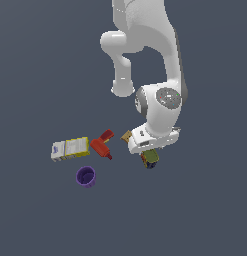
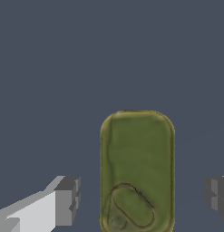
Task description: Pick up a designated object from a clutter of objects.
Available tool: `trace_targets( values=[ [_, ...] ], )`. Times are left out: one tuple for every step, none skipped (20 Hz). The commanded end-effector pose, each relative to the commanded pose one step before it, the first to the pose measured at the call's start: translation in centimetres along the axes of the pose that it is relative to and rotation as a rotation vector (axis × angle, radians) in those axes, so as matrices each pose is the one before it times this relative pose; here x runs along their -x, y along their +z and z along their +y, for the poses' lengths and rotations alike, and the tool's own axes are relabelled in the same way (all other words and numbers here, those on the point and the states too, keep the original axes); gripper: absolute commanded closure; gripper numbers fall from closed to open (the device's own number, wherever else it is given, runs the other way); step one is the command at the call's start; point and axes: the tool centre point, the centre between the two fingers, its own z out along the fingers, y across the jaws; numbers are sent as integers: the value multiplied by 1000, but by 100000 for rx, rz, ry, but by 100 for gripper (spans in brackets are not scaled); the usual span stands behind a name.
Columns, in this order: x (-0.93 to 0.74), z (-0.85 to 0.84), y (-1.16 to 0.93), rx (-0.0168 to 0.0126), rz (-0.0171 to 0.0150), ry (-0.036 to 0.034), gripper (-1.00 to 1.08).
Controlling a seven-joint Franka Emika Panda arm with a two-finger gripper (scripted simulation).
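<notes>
**Gripper over the can, grasp not yet made**

In the wrist view the gripper (image 2: 140,197) has its fingers (image 2: 65,201) spread wide apart, the green-topped can (image 2: 137,170) between them with a gap on each side. Nothing is clamped, so closing and lifting are left. In the exterior view the can (image 1: 150,158) sits on the floor under the hand. Farther off lie the tan square (image 1: 126,136), red tool (image 1: 101,144), purple cup (image 1: 86,176) and yellow-white box (image 1: 70,148), all untouched
</notes>
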Motion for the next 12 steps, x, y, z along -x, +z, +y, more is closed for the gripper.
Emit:
trace_targets(
  values=[
    [62,-31,934,-15,-71,-60,-92],
    [15,3,516,0,0,0,-92],
    [17,-20,554,-4,27,-41,-92],
    [12,3,531,0,0,0,-92],
    [6,-29,444,-4,39,-57,-92],
    [-3,4,401,0,0,0,-92],
    [-11,4,334,0,0,0,-92],
    [-19,4,267,0,0,0,-92],
    [-23,-26,171,12,46,-50,-92],
    [-25,3,134,0,0,0,-92],
    [-19,2,76,0,0,0,-92],
    [-7,1,24,0,0,0,-92]
  ],
)
